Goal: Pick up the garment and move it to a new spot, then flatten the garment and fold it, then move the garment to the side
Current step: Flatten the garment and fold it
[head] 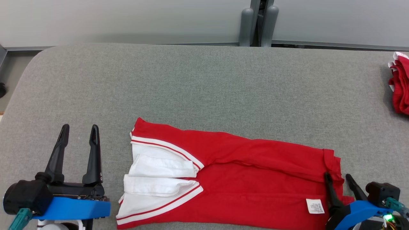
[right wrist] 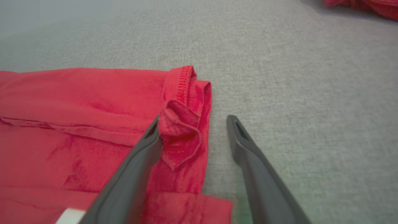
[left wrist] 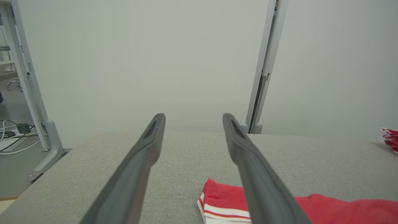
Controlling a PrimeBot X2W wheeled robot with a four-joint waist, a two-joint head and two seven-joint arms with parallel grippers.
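Hovering low at the near right, the right gripper [head: 337, 175] holds nothing. Its fingers [right wrist: 133, 180] are spread apart and straddle the rumpled right hem of the red garment [head: 249, 166], one finger over the cloth and the other over bare table [head: 204, 80] just beyond it. That placement looks like a set-up for pinching the hem, probably to fold or drag it.

A white care label [head: 315, 206] lies on the cloth just beside this gripper. At the near left, the left gripper [head: 80, 126] is likewise released, empty and parked over bare table just beside the garment's white, red-striped end.

The garment lies lengthwise along the near edge, its sides turned in and mostly flat. Farther off, a heap of red clothing [head: 401, 86] sits at the far right edge, well apart. Nothing blocks either arm.
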